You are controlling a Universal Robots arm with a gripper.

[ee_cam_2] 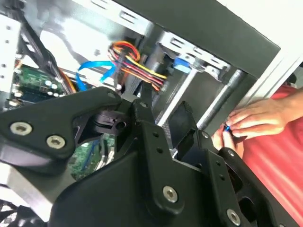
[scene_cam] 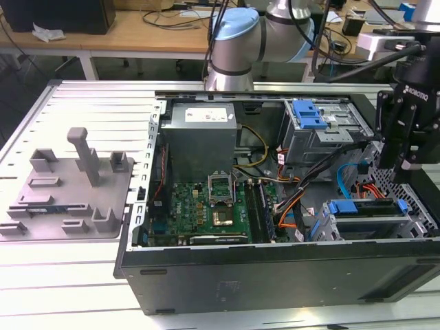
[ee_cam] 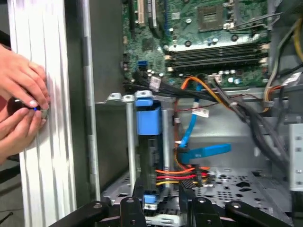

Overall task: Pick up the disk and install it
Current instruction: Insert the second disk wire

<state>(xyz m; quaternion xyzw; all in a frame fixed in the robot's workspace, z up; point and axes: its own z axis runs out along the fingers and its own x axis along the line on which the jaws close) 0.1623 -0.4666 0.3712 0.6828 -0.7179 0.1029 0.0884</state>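
Observation:
The disk (scene_cam: 364,208) sits on edge in the metal drive cage at the exterior view's right end of the open computer case, its blue rail frame facing up. In the first wrist view the disk (ee_cam: 149,123) runs along the cage slot, with red, yellow and blue cables beside it. My black gripper (scene_cam: 397,163) hangs just above the cage's right end. Its fingers stand apart in both wrist views, open (ee_cam: 161,202) (ee_cam_2: 165,118), with the disk's near end below them and nothing clamped between them.
A grey power-supply box (scene_cam: 199,130), green motherboard (scene_cam: 213,206) and blue-latched upper bay (scene_cam: 309,113) fill the case. Loose cables (scene_cam: 347,175) cross beside the cage. A person's hands (ee_cam: 23,104) hold something small at the table rail. A grey fixture plate (scene_cam: 69,185) lies left.

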